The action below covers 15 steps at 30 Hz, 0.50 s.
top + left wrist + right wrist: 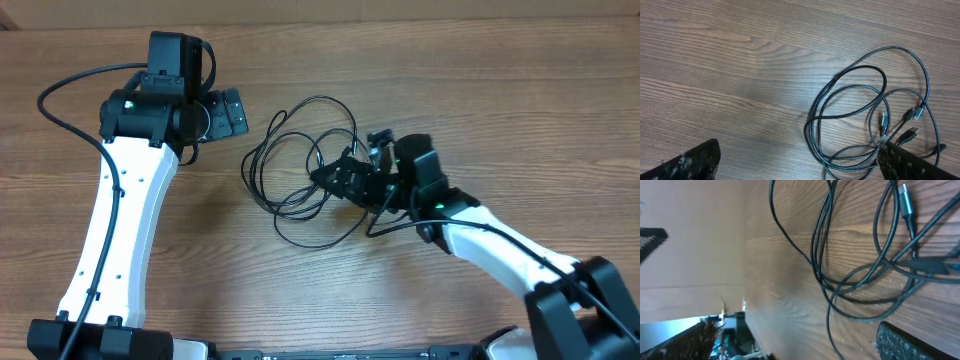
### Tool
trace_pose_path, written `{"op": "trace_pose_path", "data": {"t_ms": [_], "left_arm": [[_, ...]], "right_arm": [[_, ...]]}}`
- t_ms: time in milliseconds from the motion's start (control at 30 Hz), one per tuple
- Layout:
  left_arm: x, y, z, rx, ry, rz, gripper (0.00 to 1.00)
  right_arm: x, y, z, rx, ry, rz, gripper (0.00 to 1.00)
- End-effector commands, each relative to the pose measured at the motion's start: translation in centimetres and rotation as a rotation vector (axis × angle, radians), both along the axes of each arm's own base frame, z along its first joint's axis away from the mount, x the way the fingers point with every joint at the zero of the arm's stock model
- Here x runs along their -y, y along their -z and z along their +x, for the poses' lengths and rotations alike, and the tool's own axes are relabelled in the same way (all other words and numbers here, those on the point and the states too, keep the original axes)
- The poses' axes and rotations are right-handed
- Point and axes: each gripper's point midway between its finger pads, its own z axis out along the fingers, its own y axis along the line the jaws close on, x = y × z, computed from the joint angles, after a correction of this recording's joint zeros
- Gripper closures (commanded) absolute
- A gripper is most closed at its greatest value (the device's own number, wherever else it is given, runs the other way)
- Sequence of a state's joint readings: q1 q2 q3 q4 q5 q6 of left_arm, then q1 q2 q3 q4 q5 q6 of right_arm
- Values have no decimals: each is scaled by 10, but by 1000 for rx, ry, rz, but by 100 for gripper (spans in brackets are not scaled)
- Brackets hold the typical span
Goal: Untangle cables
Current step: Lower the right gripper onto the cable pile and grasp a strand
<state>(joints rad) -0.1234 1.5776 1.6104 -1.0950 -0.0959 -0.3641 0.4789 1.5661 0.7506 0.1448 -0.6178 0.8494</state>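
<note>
At the left of the wooden table (450,70) stands the white left arm (120,220), and a thicker black wire (60,92) curves away from its dark head. The left gripper (226,112) points toward the middle of the table, and its jaws are spread wide with nothing between them. In the left wrist view its two dark fingers (692,161) sit in the lower corners, far apart, the left one over bare wood and the right one at the edge of the cables.

The cables (297,160) lie near the centre of the table, just to the right of the left gripper and apart from it. They form a loose heap of thin black loops that cross each other several times. Some small plug tips (917,112) show on the right side of the heap.

The right gripper (348,180) hangs over the right part of the heap. Its jaws are also spread. In the right wrist view, the cables (822,275) run across the wood above the fingers (907,341). I cannot tell if a finger touches a cord.
</note>
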Motion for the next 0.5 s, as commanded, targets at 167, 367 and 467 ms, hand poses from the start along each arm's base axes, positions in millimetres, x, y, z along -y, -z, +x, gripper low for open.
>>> {"op": "trace_pose_path", "data": {"t_ms": [167,367,467], "left_arm": [[2,0,1,-1,16,-3,0],[2,0,1,-1,17,-4,0],[2,0,1,-1,17,-4,0]], "right_arm": [[-40,21,14,48,4,34,0],[-42,51,15,0,50,-20,0],[-45,42,22,48,61,5,0]]}}
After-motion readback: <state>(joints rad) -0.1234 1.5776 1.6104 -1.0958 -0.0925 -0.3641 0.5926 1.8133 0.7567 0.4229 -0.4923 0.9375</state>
